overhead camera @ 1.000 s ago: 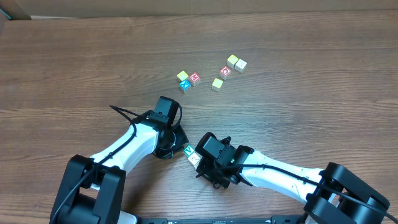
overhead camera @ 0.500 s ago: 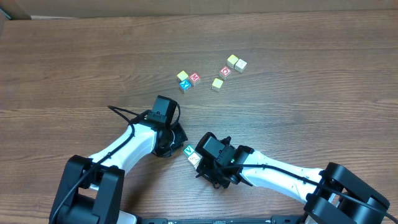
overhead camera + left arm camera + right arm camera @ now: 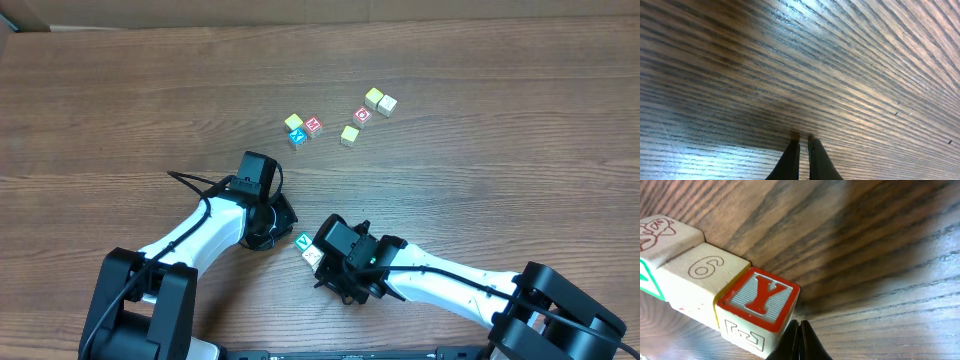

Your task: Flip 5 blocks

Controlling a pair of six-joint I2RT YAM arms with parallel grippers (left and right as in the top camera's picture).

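Note:
Several blocks lie in two loose groups at the back: a yellow-green block, a red block and a blue block, then more around a red one. Nearer, a teal block and a pale block sit by my right gripper. In the right wrist view that gripper is shut and empty. Its tips rest against the lower corner of a red Y block, which stands in a row with a pale 6 block. My left gripper is shut, tips down on bare wood.
The wooden table runs wide on all sides. My left arm's gripper hangs just left of the teal block. A third pale block with a drawing ends the row in the right wrist view.
My left arm has shifted slightly up and to the left, away from the near blocks. The right arm and all blocks have stayed put.

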